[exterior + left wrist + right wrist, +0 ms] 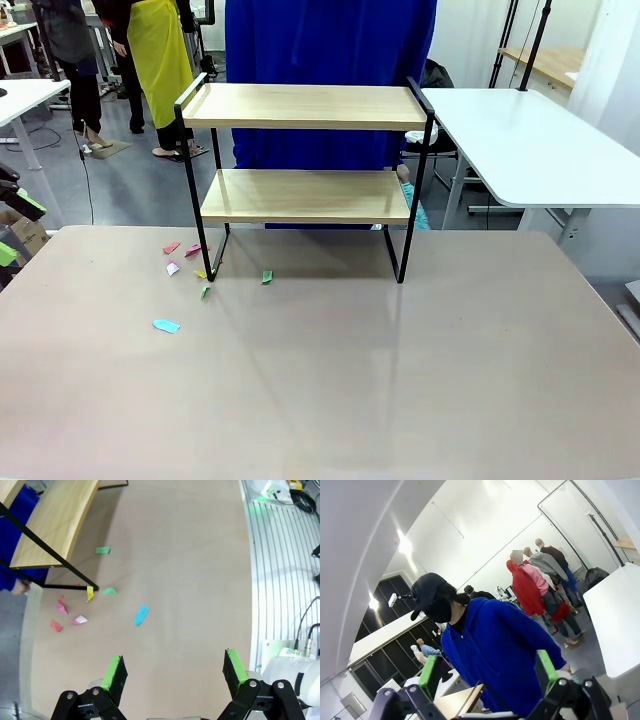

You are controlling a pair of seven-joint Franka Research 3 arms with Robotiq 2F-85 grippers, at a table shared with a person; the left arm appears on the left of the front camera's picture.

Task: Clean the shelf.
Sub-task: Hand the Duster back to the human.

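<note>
The right gripper (490, 672) rises from the bottom edge with its two green-padded fingers (429, 671) spread wide and nothing between them. Beyond it stands a person in a blue hooded top (495, 650) and a dark cap, close behind a light wooden board of the shelf (457, 702) that shows low between the fingers. To the right lies a white worktop (617, 622), and farther off a group of people (540, 582) stands before a pale wall.
</note>
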